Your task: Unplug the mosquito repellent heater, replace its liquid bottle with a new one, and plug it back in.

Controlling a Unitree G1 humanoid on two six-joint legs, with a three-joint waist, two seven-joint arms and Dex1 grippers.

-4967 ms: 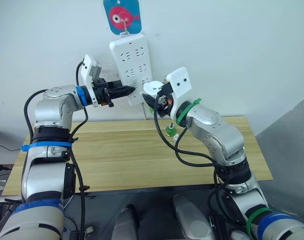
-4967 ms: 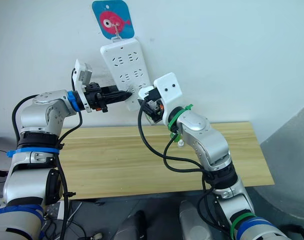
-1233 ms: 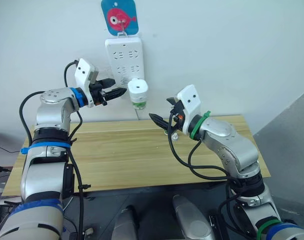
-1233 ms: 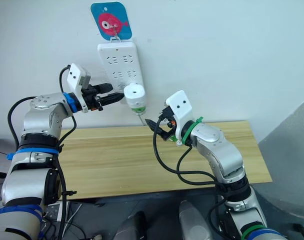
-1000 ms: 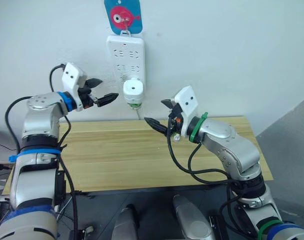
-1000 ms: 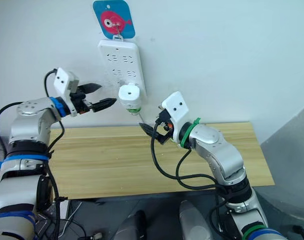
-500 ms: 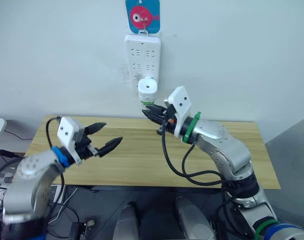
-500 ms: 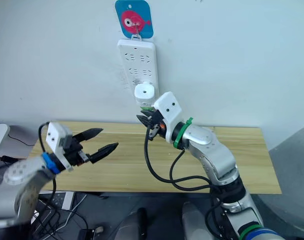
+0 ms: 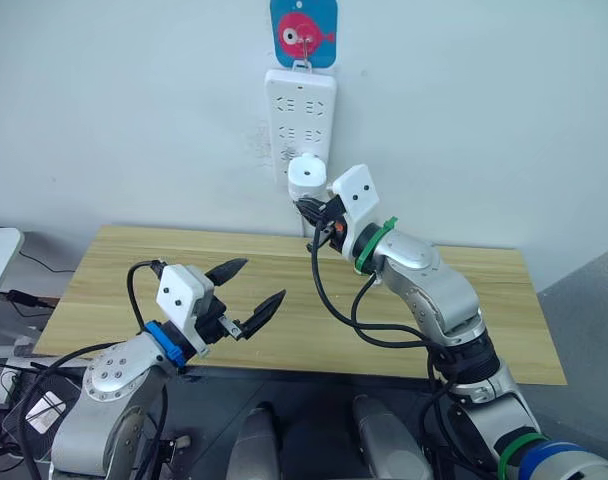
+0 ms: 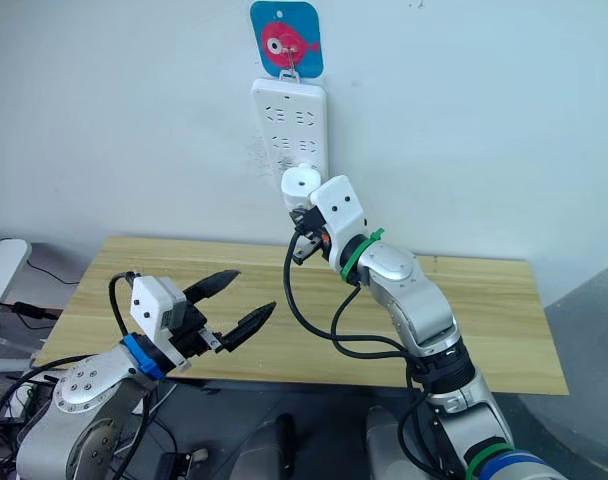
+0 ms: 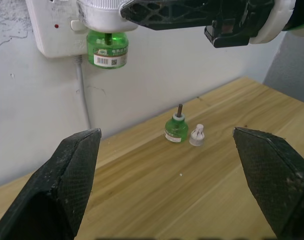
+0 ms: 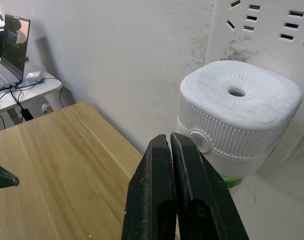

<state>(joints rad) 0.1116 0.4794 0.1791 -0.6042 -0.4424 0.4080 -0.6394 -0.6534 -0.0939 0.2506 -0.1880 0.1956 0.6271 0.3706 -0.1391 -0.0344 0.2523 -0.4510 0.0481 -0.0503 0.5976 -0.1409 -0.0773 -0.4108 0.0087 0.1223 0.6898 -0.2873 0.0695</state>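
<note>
A laptop (image 12: 12, 52) sits open on a small white side table (image 12: 29, 90) off to the robot's left, beyond the end of the wooden tabletop (image 9: 114, 275). The left hand (image 9: 246, 290) hangs low over the near edge of that tabletop, its two black fingers spread wide apart and holding nothing. Further right, a long white power strip (image 9: 302, 115) hangs upright on the wall from a hook, under a blue tag with a red fish (image 9: 304, 32). The mosquito repellent heater (image 9: 307, 178) is plugged into the lower part of the strip, its rounded white top facing out into the room. A green bottle (image 11: 108, 47) with a label hangs from its underside, and the strip's grey cable (image 11: 83, 97) runs down the wall beside it. The right hand (image 12: 178, 150) is raised just below and beside the heater, its fingers pressed together with nothing between them. On the tabletop near the wall stands the capless green bottle (image 11: 176, 129), upright with its dark wick showing, and a small white cap (image 11: 197, 135) rests just beside it.
</note>
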